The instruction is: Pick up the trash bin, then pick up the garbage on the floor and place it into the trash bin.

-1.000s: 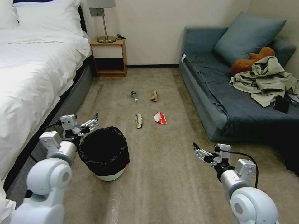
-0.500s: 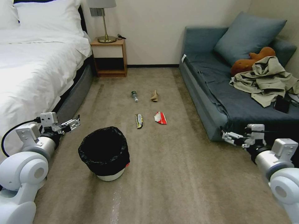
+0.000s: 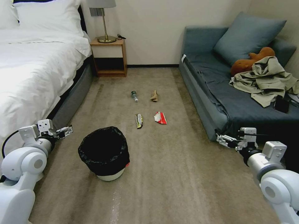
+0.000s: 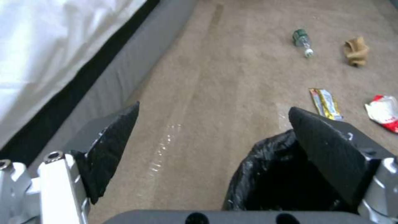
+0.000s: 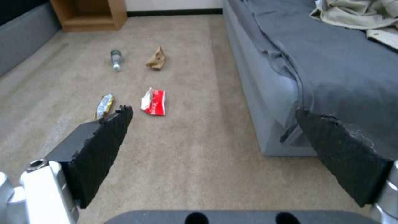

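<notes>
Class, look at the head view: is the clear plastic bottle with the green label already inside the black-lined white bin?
No, the clear green-labelled bottle lies on the carpet beyond the black-lined white bin.

Beige carpet (image 3: 174,174) ahead of me. Bed (image 3: 28,62) with white linen and pillows on my left. Wooden nightstand (image 3: 109,57) with brass lamp (image 3: 104,21) against the cream wall (image 3: 155,28). Blue-grey sofa (image 3: 218,87) on my right, with cushion (image 3: 247,35), brown plush toy (image 3: 249,62), beige clothes (image 3: 264,79).
</notes>
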Tool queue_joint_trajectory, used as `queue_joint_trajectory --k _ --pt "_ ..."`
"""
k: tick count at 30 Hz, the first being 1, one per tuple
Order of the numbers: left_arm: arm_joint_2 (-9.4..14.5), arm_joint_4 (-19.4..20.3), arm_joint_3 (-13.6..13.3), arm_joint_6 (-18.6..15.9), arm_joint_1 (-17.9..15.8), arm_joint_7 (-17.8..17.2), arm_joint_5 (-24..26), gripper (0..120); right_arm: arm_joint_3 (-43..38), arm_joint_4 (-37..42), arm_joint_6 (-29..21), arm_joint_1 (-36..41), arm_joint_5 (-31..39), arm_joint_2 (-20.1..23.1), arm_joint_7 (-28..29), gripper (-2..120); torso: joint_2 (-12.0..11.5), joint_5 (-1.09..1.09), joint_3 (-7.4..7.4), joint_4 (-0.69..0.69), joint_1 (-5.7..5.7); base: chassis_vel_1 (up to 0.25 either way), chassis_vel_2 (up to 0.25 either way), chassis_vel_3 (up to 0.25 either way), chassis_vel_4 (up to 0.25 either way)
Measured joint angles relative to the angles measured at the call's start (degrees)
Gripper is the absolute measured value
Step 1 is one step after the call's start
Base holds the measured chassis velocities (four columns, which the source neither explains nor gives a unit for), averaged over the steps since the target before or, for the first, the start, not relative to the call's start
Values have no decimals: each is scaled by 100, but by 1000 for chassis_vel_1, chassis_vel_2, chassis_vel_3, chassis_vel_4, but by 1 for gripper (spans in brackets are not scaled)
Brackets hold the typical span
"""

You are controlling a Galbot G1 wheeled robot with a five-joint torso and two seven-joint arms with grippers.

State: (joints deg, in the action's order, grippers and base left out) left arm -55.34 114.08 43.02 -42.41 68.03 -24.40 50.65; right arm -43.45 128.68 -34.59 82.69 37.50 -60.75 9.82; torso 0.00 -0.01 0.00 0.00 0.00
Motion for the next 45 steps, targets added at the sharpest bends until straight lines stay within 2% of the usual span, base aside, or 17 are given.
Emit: queue_joint_trajectory --k 4,9,12,15,17,18,21,23,24,33,36,37,38,39,41,43,45 --pt "73 -183 -163 8 -45 190 -40 93 39 -39 14 -32 -38 -59 -4 100 0 0 0 -1 0 0 0 0 0" --pt "49 -421 -244 12 -65 240 -185 92 170 -112 35 -83 -108 -77 -9 100 0 0 0 0 0 0 0 0 0" --pt "-22 -575 -286 15 -78 296 -338 92 253 -174 72 -89 -176 -90 -30 100 0 0 0 0 0 0 0 0 0" --pt "-119 -781 -457 18 -183 370 -501 93 275 -200 104 -60 -239 -161 -44 100 0 1 0 1 0 0 0 0 0" --pt "-218 -979 -669 20 -317 404 -592 93 277 -202 113 -40 -270 -216 -45 100 0 1 0 -1 0 0 0 0 0" --pt "-218 -979 -669 20 -317 404 -592 93 277 -202 113 -40 -270 -216 -45 100 0 1 0 -1 0 0 0 0 0" --pt "-370 -1274 -925 22 -498 455 -733 93 277 -221 129 -7 -312 -235 -45 100 0 1 0 -1 0 0 0 0 0" --pt "-384 -1300 -946 23 -511 461 -748 93 277 -224 131 -4 -315 -235 -45 100 0 1 0 -1 0 0 0 0 0" --pt "-468 -1454 -1057 23 -588 489 -841 93 271 -250 151 14 -336 -225 -45 100 0 0 0 -1 0 0 0 0 0" --pt "-700 -1892 -1274 27 -775 585 -1197 92 303 -347 202 -4 -350 -149 -45 100 0 1 0 -1 0 0 0 0 0" --pt "-745 -1983 -1318 28 -809 609 -1266 84 354 -358 211 -25 -351 -144 -44 100 0 1 -1 0 0 0 0 0 0" --pt "-772 -2048 -1341 29 -834 618 -1303 77 388 -358 214 -28 -353 -151 -44 100 0 1 -1 0 0 0 0 0 0" --pt "-772 -2048 -1341 29 -834 618 -1303 77 388 -358 214 -28 -353 -151 -44 100 0 1 -1 0 0 0 0 0 0" --pt "-799 -2110 -1362 28 -861 628 -1337 71 415 -355 214 -27 -356 -164 -44 100 0 1 0 0 0 0 0 0 0" --pt "-823 -2163 -1381 28 -883 643 -1370 68 435 -347 215 -23 -363 -172 -44 100 0 1 -1 0 0 0 0 0 0" --pt "-867 -2244 -1421 28 -901 661 -1434 55 462 -323 216 -1 -374 -179 -44 100 0 0 0 0 0 0 0 0 0" --pt "-878 -2259 -1430 29 -901 664 -1443 50 466 -307 216 11 -375 -178 -44 100 0 0 -1 0 0 0 0 0 0"
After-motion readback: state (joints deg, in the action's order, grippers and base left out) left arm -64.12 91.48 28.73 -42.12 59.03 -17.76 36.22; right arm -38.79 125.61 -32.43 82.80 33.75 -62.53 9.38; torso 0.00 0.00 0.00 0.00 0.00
